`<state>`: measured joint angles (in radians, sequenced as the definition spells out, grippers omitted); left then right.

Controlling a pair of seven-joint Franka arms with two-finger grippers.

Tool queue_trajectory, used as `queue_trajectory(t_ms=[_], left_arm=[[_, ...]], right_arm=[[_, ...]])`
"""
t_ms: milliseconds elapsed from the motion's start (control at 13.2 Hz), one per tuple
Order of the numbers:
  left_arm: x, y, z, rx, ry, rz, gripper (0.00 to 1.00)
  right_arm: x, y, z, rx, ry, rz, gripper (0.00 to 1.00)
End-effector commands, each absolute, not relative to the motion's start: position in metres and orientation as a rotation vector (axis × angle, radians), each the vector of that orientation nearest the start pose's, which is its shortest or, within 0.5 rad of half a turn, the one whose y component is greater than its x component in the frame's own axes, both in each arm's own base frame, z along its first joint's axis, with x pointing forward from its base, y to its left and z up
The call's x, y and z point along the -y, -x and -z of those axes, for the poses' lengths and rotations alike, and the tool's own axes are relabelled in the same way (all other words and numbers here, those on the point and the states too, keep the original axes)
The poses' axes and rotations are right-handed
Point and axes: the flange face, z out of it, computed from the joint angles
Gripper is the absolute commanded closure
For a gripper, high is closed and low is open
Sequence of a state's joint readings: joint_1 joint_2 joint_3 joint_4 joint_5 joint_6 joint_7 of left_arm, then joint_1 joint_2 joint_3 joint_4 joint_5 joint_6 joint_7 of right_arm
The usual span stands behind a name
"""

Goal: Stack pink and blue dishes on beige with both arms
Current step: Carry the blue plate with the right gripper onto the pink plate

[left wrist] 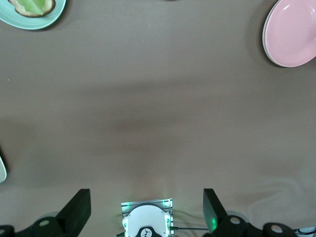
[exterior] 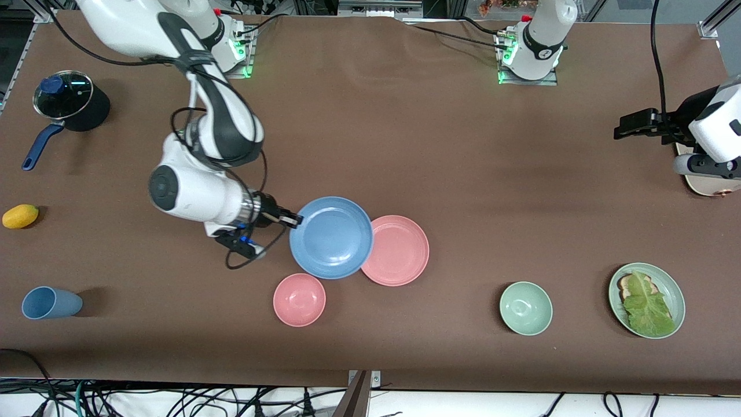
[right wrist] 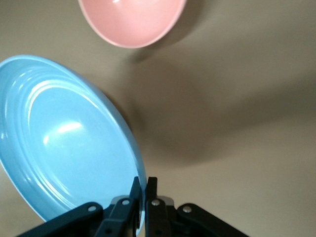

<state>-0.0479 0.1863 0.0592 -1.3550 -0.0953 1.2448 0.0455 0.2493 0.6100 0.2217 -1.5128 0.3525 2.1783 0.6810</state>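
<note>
My right gripper (exterior: 294, 220) (right wrist: 146, 185) is shut on the rim of the light blue plate (exterior: 331, 237) (right wrist: 69, 143). It holds the plate tilted off the table, and the plate's edge overlaps the rim of the pink plate (exterior: 399, 250) (left wrist: 291, 32), which lies flat near the table's middle. At the left arm's end of the table, the beige plate (exterior: 701, 184) shows only as a sliver under the left arm's hand. My left gripper (exterior: 628, 124) (left wrist: 146, 195) hangs open and empty over bare table beside that plate.
A small pink bowl (exterior: 299, 299) (right wrist: 131, 19) sits nearer the camera than the blue plate. A mint bowl (exterior: 525, 308) and a green plate with lettuce toast (exterior: 646, 299) (left wrist: 32, 10) stand toward the left arm's end. A blue cup (exterior: 49, 303), a lemon (exterior: 20, 216) and a lidded pot (exterior: 69, 101) stand at the right arm's end.
</note>
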Motion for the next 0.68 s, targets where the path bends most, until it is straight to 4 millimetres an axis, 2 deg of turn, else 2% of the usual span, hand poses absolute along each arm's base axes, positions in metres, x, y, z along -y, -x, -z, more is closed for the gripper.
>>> queue_trajectory(t_ms=[0,151,303,606], left_arm=[[0.005,-0.557,-0.593,-0.093,3.164,-0.405,0.0],[0.003,-0.557,-0.588,-0.088,3.164,-0.41,0.0],[0.002,-0.556,-0.584,-0.085,3.164,-0.415,0.0],[0.002,-0.548,-0.581,-0.085,3.17,-0.376,0.0]], right_arm=[[-0.359,-0.651,-0.301,-0.66,2.688,-0.152,1.0],[-0.378,-0.646,-0.282,-0.645,2.707,-0.073,1.0],[-0.393,-0.647,-0.275,-0.635,2.67,-0.005,1.0],[-0.417,-0.633,-0.25,-0.597,2.674,0.001,1.0]])
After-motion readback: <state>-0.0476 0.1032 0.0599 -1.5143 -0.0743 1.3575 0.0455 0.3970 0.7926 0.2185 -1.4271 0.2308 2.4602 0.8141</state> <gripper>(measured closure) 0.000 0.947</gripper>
